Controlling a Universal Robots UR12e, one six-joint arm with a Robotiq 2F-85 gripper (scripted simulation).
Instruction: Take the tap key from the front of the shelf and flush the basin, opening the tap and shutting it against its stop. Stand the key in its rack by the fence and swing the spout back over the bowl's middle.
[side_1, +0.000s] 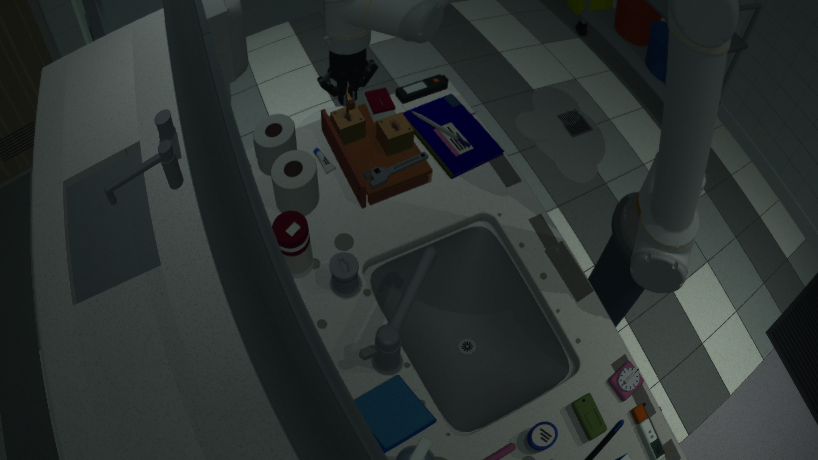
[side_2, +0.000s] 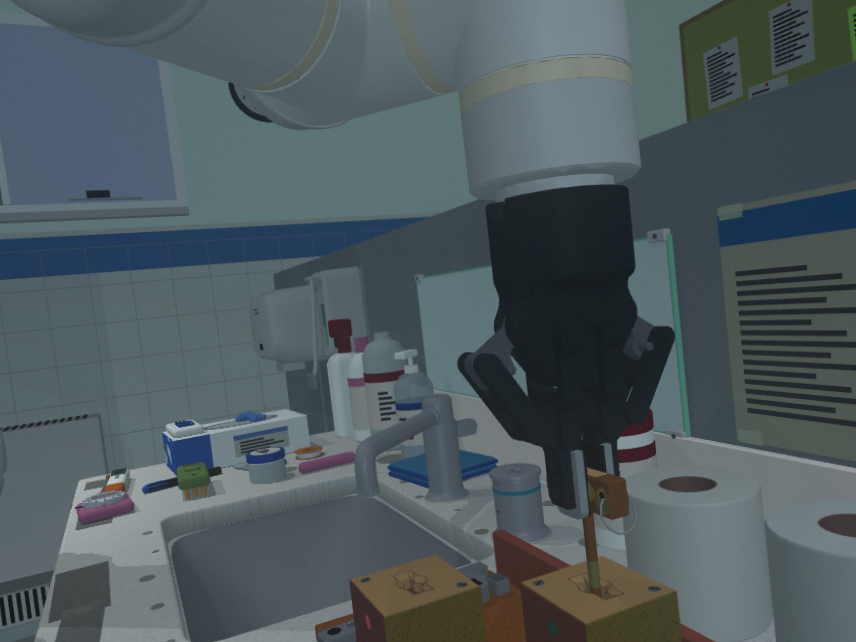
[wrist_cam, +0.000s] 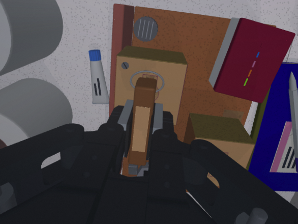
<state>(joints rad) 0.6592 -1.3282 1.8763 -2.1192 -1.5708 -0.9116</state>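
The tap key (side_2: 600, 515) stands upright with its shaft down in the socket of the rack block (side_2: 599, 608) nearest the red fence. My gripper (side_2: 589, 484) is closed on the key's brown handle (wrist_cam: 141, 119) right above that block (side_1: 349, 125). A second rack block (side_1: 394, 133) stands empty beside it on the orange board. The tap (side_1: 388, 343) stands at the basin's back rim. Its spout (side_1: 416, 280) angles toward the basin's far corner, away from the drain (side_1: 467, 346).
Behind the work stand two paper rolls (side_1: 285, 154) against the dark shelf wall. A small tube (wrist_cam: 98, 79), a red book (wrist_cam: 250, 58), a blue folder (side_1: 455, 134) and a wrench (side_1: 394, 169) lie around the rack. A canister (side_1: 344, 272) stands near the basin.
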